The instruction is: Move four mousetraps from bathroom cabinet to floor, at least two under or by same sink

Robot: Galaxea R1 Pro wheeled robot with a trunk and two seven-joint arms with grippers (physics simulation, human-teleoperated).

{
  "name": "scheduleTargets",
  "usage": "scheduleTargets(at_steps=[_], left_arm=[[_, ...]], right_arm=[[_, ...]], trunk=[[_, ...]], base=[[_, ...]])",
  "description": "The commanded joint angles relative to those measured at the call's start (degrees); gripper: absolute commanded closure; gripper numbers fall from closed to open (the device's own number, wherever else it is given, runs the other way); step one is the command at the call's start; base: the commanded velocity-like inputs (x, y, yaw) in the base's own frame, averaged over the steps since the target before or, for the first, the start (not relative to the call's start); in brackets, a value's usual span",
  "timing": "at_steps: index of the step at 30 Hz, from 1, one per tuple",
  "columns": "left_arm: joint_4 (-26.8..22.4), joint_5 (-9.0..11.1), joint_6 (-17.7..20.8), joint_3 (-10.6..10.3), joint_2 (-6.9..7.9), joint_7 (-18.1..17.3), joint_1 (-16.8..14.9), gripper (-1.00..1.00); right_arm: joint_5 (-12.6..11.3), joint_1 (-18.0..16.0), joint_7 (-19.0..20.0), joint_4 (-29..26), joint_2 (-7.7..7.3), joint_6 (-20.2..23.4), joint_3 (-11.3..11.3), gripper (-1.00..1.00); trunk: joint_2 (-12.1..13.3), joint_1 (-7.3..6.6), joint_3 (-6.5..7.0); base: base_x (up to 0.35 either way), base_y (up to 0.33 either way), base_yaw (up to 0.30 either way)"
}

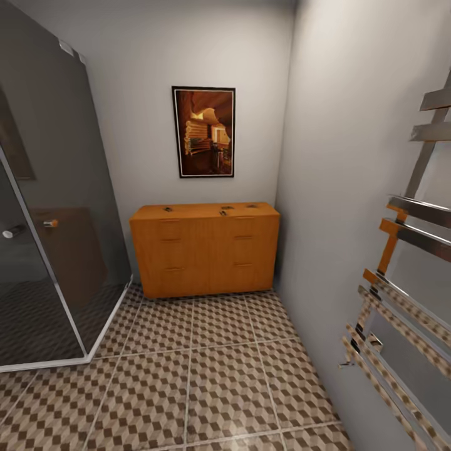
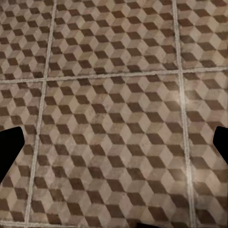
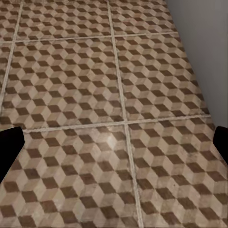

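The cabinet [image 1: 207, 257], an orange-brown chest of drawers, stands against the far wall in the head view. On its top lie several tiny mousetraps, one toward the left [image 1: 168, 209] and the others toward the right [image 1: 227, 207] [image 1: 252, 205]. The bathroom floor [image 1: 219, 382] with its cube-pattern tiles stretches from me to the cabinet. My left gripper [image 2: 114, 147] hangs open over bare tiles, its dark fingertips [image 2: 9, 149] at the picture's edges. Over tiles beside the grey wall, my right gripper [image 3: 114, 145] is open too. The sink is out of view.
A glass shower enclosure [image 1: 56, 250] takes up the left side, its base rail reaching onto the floor. A chrome towel radiator [image 1: 401, 300] juts from the right wall. A framed picture [image 1: 203, 131] hangs above the cabinet.
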Motion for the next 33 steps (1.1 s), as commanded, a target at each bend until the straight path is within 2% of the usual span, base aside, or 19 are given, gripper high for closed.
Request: scheduleTargets(at_steps=[1, 33], left_arm=[[0.04, 0.00, -0.18, -0.02, 0.00, 0.13, -0.04, -1.00], [0.04, 0.00, -0.18, -0.03, 0.00, 0.15, -0.04, -1.00]], right_arm=[[0.23, -0.03, -0.22, 0.02, 0.01, -0.14, 0.02, -1.00], [0.23, -0.03, -0.16, 0.03, -0.07, -0.14, 0.02, -1.00]], trunk=[[-0.03, 0.03, -0.06], [-0.03, 0.03, -0.06]], base=[[0.310, -0.010, 0.083], [0.310, -0.001, 0.076]])
